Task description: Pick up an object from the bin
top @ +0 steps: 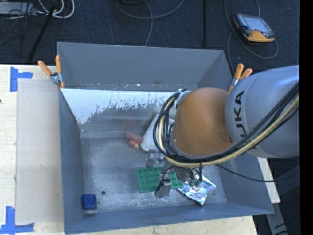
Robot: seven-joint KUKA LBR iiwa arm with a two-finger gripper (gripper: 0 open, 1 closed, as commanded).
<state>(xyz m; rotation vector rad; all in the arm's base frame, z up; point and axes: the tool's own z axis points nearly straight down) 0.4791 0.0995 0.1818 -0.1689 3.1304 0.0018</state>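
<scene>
My gripper (163,189) reaches down below the arm's orange cover in the bin's front middle. Its tip rests at the right edge of a flat green studded plate (148,179) that lies on the bin floor. A crumpled silver foil wrapper (198,192) lies just right of the gripper, partly under the cables. Nothing visible is held by the gripper.
A small blue cube (88,201) sits in the front left corner. A pink object (132,138) and a white one (148,137) beside it lie near the back wall, partly hidden by the arm. The arm covers the bin's right half.
</scene>
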